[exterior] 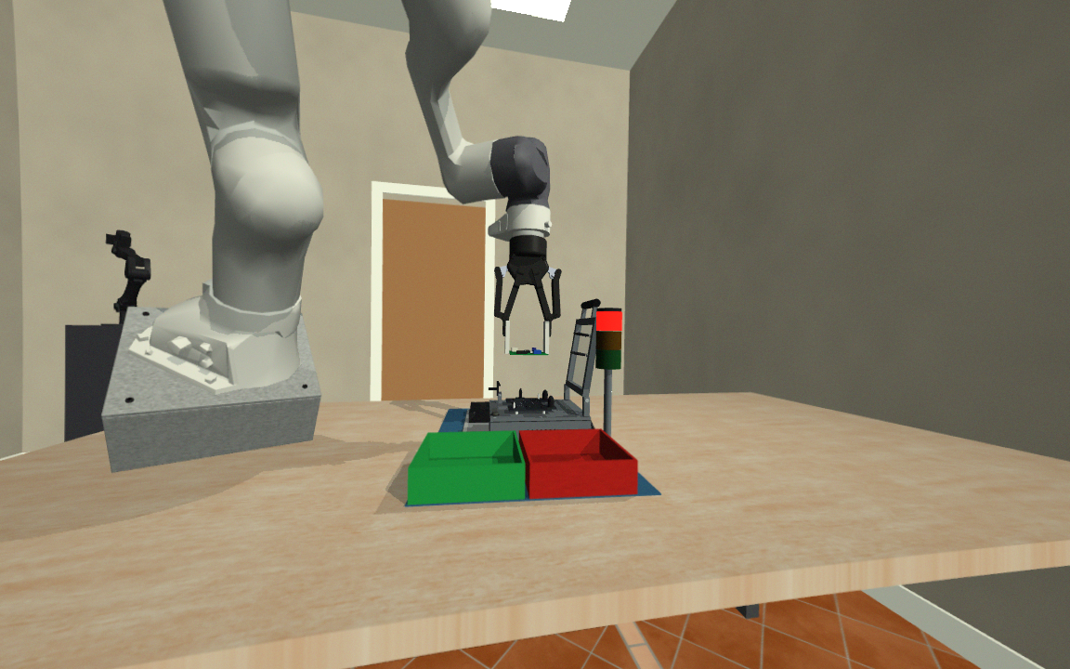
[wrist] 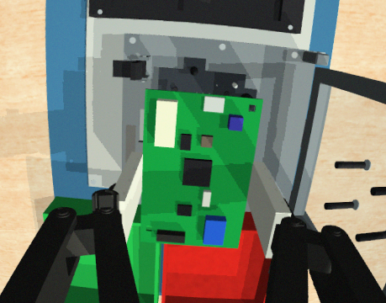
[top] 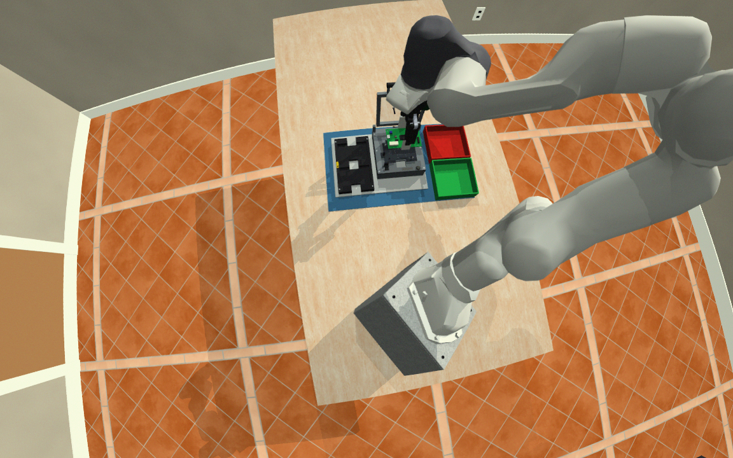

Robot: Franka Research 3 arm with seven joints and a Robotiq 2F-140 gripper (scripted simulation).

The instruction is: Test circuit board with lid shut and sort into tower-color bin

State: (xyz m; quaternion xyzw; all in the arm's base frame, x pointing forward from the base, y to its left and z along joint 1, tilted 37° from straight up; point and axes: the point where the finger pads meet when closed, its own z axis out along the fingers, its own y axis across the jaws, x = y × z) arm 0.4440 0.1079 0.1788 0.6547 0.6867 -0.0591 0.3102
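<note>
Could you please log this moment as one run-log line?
phase: carry | gripper: shut on green circuit board, above tester | signal tower: red | next: red bin

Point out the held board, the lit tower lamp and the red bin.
circuit board [wrist: 199, 171], wrist view, its black chip.
signal tower [exterior: 608, 321], exterior view, lit red top segment.
red bin [top: 446, 141], top view, its floor.

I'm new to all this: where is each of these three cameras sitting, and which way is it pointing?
Top: high overhead, looking down on the table; shows the whole arm and its base.
Exterior: at table height past the green bin and red bin, looking across them toward the tester; shows the arm, base and gripper.
Wrist: on the hand, looking down between the black fingers at the held circuit board.
All three show the board and both bins.
</note>
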